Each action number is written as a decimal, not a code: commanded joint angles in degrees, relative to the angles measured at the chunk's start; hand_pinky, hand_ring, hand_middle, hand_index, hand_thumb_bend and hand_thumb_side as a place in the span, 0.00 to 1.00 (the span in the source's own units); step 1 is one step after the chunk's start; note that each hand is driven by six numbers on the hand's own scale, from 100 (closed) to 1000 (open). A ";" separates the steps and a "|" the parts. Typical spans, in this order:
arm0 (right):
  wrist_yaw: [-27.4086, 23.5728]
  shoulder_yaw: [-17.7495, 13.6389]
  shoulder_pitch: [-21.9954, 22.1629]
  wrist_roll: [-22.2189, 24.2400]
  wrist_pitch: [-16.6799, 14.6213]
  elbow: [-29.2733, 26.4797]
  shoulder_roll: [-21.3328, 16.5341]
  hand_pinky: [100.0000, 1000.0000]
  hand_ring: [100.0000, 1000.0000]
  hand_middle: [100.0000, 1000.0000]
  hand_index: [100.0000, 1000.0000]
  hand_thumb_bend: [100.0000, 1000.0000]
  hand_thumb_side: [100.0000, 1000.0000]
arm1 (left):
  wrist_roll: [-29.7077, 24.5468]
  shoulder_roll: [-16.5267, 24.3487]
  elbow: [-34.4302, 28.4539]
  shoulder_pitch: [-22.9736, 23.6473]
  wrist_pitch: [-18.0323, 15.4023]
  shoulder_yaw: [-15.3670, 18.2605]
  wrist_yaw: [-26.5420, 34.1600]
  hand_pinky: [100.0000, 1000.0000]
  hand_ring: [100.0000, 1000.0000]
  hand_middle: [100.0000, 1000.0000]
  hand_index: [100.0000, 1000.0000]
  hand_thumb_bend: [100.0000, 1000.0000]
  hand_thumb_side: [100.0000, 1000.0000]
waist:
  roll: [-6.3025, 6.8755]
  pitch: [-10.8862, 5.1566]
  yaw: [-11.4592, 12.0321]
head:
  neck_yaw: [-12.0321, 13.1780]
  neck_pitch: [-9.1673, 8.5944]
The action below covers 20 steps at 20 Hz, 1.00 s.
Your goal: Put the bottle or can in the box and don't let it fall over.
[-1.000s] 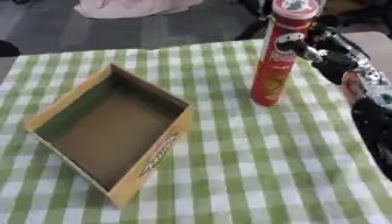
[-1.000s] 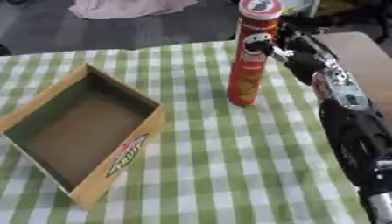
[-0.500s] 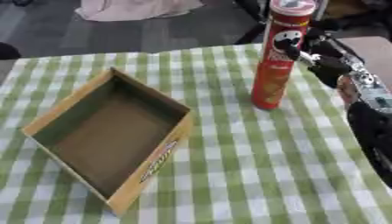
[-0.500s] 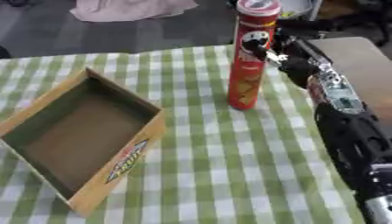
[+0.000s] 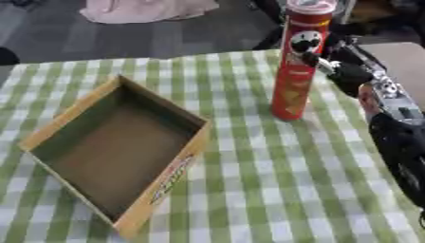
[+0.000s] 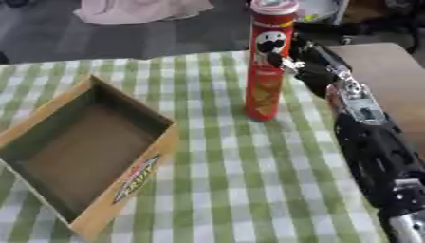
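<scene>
A tall red crisp can with a pale lid stands upright on the green-and-white checked tablecloth, right of centre and towards the far side. My right hand comes in from the right and sits against the can's upper half. Its fingers are open at the can's front. The open cardboard box lies on the left of the table, its hollow facing up with nothing inside. A stretch of cloth separates the box from the can. My left hand shows in neither view.
My right forearm runs along the table's right side. A brown surface lies beyond the right edge. Past the far edge are a dark floor and a pink cloth.
My right hand has moved left against the can, and its fingers are as far open as before. The can still stands in the same spot.
</scene>
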 commanded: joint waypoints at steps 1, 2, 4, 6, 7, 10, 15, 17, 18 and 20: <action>0.22 -0.38 -1.23 -0.17 0.00 -0.51 -1.22 0.77 1.00 1.00 1.00 0.37 0.13 | -0.16 1.02 -0.94 -0.55 -0.07 0.49 0.20 1.00 0.61 0.84 0.76 0.01 0.67 | -0.08 -0.91 0.10 | -0.03 -0.77; 0.20 -0.32 -1.21 0.12 -0.04 -0.55 -1.21 0.77 1.00 1.00 1.00 0.37 0.14 | -0.16 1.01 -0.94 -0.59 -0.06 0.50 0.21 1.00 0.61 0.84 0.76 0.01 0.67 | -0.08 -0.90 0.09 | -0.01 -0.77; 0.21 -0.17 -1.20 1.12 -0.19 -0.70 -1.15 0.77 1.00 1.00 1.00 0.36 0.20 | -0.18 0.99 -0.93 -0.59 -0.04 0.50 0.21 1.00 0.61 0.84 0.76 0.01 0.67 | -0.05 -0.88 0.06 | 0.01 -0.69; 0.29 -0.18 -1.17 2.11 -0.40 -0.77 -1.10 0.77 1.00 1.00 1.00 0.37 0.23 | -0.20 0.97 -0.90 -0.57 -0.03 0.51 0.22 1.00 0.61 0.84 0.76 0.01 0.67 | -0.02 -0.89 0.04 | 0.04 -0.59; 0.36 -0.19 -1.14 2.40 -0.46 -0.73 -1.10 0.76 1.00 1.00 1.00 0.37 0.24 | -0.21 0.96 -0.88 -0.55 -0.03 0.52 0.23 1.00 0.61 0.84 0.76 0.01 0.67 | 0.00 -0.91 0.03 | 0.06 -0.55; 0.76 -0.21 -1.06 2.92 -0.41 -0.57 -1.18 0.76 1.00 1.00 1.00 0.37 0.26 | -0.22 0.96 -0.86 -0.48 -0.06 0.58 0.25 1.00 0.61 0.84 0.76 0.01 0.67 | 0.02 -1.00 -0.05 | 0.18 -0.39; 1.33 -0.25 -0.88 4.13 -0.91 -0.62 -1.23 0.76 1.00 1.00 1.00 0.38 0.31 | -0.45 0.96 -0.85 -0.43 -0.10 0.59 0.30 1.00 0.60 0.84 0.76 0.00 0.67 | 0.04 -1.22 -0.26 | 0.39 -0.25; 1.53 -0.35 -0.86 4.17 -1.00 -0.43 -1.20 0.76 1.00 1.00 1.00 0.38 0.30 | -0.52 0.94 -0.84 -0.43 -0.11 0.61 0.36 1.00 0.60 0.84 0.76 0.00 0.67 | 0.09 -1.28 -0.27 | 0.37 -0.29; 1.62 -0.38 -0.86 4.07 -0.98 -0.35 -1.18 0.76 1.00 1.00 1.00 0.38 0.29 | -0.54 0.93 -0.83 -0.41 -0.12 0.61 0.39 1.00 0.60 0.84 0.76 0.00 0.67 | 0.12 -1.30 -0.27 | 0.37 -0.31; 1.77 -0.42 -0.86 3.76 -0.86 -0.21 -1.13 0.77 1.00 1.00 1.00 0.38 0.29 | -0.56 0.91 -0.80 -0.38 -0.13 0.63 0.43 1.00 0.60 0.84 0.76 0.00 0.67 | 0.15 -1.34 -0.26 | 0.32 -0.31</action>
